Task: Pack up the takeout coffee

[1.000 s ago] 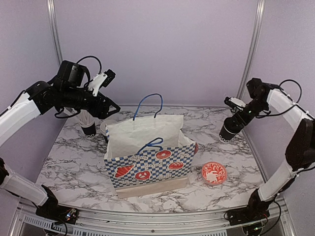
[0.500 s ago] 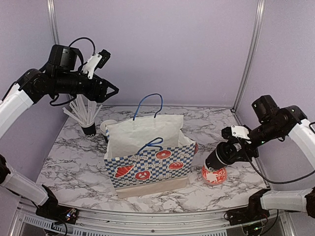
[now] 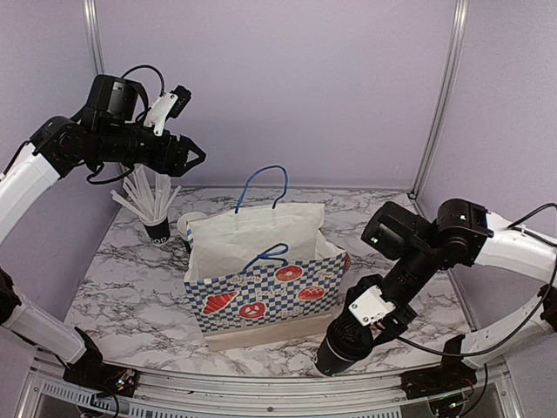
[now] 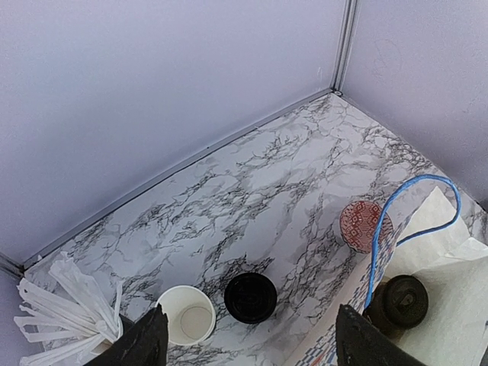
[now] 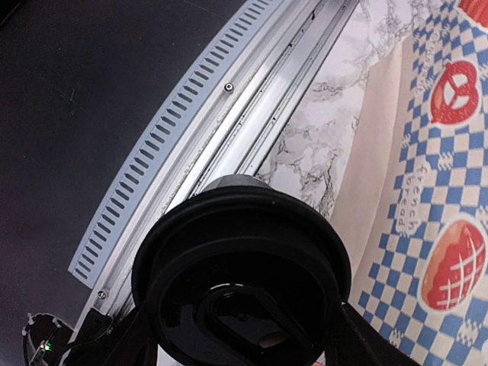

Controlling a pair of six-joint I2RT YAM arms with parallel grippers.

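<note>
Carrying is the step in hand, by my reading. In the top view the right gripper [image 3: 348, 336] is clamped on a lidded coffee cup [image 3: 334, 357], low at the table's near edge and just beside the front right corner of the paper bag [image 3: 261, 287]. The next move calls for moving that cup left along the table's near edge and setting it down in front of the bag. The left gripper [image 3: 193, 158] hangs high over the back left, fingers apart and holding nothing. Against a second ago, the right arm has swung the cup from the back right of the table round to this front spot, and the left arm has risen. From the left wrist, its fingers [image 4: 145, 345] stand wide above an open cup [image 4: 187, 323] and a second lidded cup [image 4: 250, 297] near the straws [image 4: 61, 313], both on the marble behind the bag. A third lidded cup [image 4: 402, 300] already sits inside the bag. From the right wrist, the held cup's lid fills the frame with a finger at each flank. The slotted frame rail [image 5: 175, 145] lies beyond it and the bag's checked side is to the right.
</note>
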